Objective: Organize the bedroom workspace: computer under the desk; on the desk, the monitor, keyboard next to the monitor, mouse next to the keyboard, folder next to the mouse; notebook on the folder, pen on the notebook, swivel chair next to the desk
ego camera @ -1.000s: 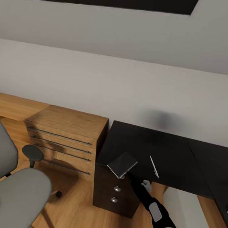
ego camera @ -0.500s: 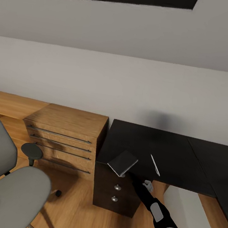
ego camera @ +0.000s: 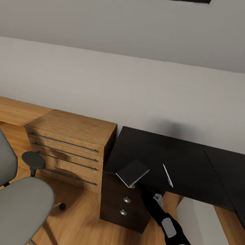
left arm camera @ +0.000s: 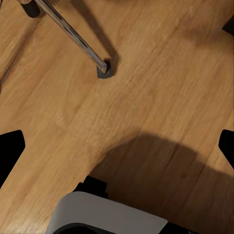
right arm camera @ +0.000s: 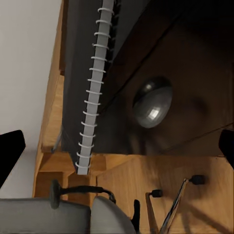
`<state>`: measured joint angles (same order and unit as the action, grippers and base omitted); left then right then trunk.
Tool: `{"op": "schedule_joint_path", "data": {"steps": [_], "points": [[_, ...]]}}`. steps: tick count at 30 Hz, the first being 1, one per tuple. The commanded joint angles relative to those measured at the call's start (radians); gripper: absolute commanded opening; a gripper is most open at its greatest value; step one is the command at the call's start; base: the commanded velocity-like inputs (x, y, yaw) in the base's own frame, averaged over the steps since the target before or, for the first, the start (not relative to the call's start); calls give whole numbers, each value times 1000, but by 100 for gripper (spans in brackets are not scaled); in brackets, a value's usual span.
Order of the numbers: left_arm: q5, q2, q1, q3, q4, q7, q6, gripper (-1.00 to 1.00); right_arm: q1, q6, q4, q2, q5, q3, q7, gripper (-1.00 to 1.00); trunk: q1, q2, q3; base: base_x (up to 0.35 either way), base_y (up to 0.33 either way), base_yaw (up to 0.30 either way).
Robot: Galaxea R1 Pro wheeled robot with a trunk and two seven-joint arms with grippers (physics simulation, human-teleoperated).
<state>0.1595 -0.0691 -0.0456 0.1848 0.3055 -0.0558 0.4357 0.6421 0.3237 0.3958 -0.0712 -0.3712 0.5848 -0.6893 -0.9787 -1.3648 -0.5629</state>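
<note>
Reaching forward from the lower right of the head view, the right arm was close to a notebook (ego camera: 132,173) at the front left corner of the desk (ego camera: 161,153). The notebook was a thin grey-covered book, tilted with one corner raised, hanging partly over the desk edge above the dark drawer unit (ego camera: 123,207). In the right wrist view its white spiral binding (right arm camera: 91,97) ran down the length of a dark cover, and one round silver knob (right arm camera: 152,102) of the drawer unit shone just beside it. The right gripper (ego camera: 138,185) was open and empty, its fingertips wide apart at the frame's edges.

A slim white pen (ego camera: 167,175) lay on the glossy black desktop, just to the right of the notebook and apart from it. Under the desk at the right stood the computer (ego camera: 205,229), a light grey boxy tower. A low oak chest (ego camera: 70,146) with long bar handles stood against the desk's left side. The swivel chair (ego camera: 5,195), grey with a dark round armrest pad, sat at the lower left, well apart from the desk.

The left wrist view looked down on the wooden floor (left arm camera: 146,97), a chrome chair leg (left arm camera: 73,31) and one castor; the left gripper's (left arm camera: 117,146) dark fingertips stood wide apart at the frame's edges, released.
</note>
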Motion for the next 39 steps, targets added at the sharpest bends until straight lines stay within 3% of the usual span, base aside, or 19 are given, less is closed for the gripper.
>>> {"op": "schedule_joint_path", "data": {"steps": [1,4,9,16,35,39], "points": [[8,0,0,-4,0,-2,3,100,1,21,1,0,-10,4,-2,100,-4,-8,-4,0,0,0],[8,1,0,-3,0,-3,3,100,1,59,1,0,-21,4,-6,100,-15,-29,-14,0,0,0],[9,3,0,-1,0,-4,3,100,1,84,1,-1,-26,5,-11,100,-15,-29,-14,0,0,0],[9,3,0,2,0,-3,3,100,1,177,1,-1,-28,6,-12,100,-15,-29,-14,0,0,0],[9,3,0,2,0,-2,3,100,1,179,3,-1,-26,4,-12,100,-15,-29,-14,59,42,0],[9,3,0,2,0,-2,3,100,1,178,3,-1,-26,4,-12,100,0,-1,-1,1,1,0]]}}
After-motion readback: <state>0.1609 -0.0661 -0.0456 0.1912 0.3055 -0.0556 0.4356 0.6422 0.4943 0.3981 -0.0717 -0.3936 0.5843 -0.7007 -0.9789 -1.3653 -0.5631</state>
